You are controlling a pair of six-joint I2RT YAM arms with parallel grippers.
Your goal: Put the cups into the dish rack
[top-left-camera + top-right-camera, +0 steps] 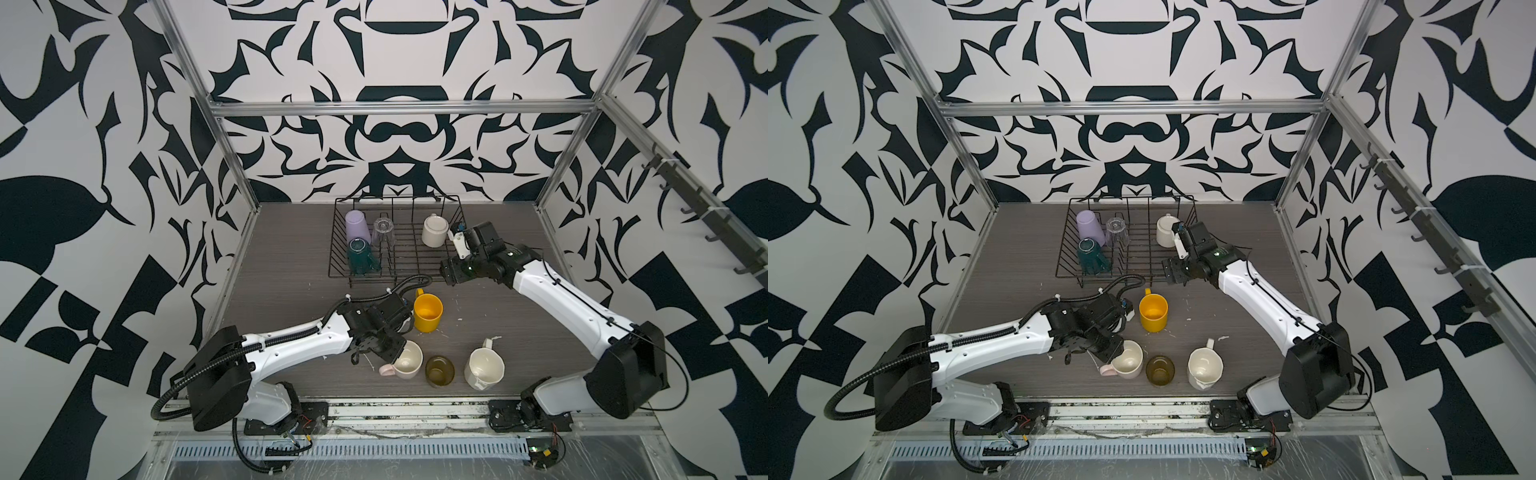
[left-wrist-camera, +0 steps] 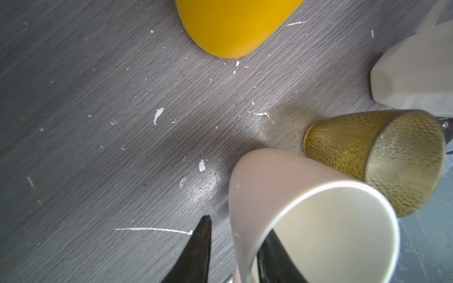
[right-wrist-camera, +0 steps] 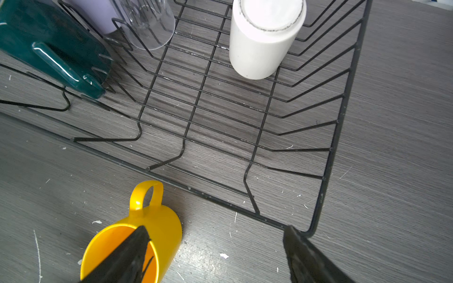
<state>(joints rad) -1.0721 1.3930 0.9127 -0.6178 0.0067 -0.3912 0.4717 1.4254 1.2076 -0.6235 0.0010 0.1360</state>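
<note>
White-shelled arms (image 1: 291, 345) with black joints, black corrugated cable conduit (image 1: 286, 335), white zip ties.

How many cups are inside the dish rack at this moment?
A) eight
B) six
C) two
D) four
D: in a top view, only the lilac tumbler, the clear glass, the dark green mug and the cream mug sit within the wires of the dish rack.
</note>
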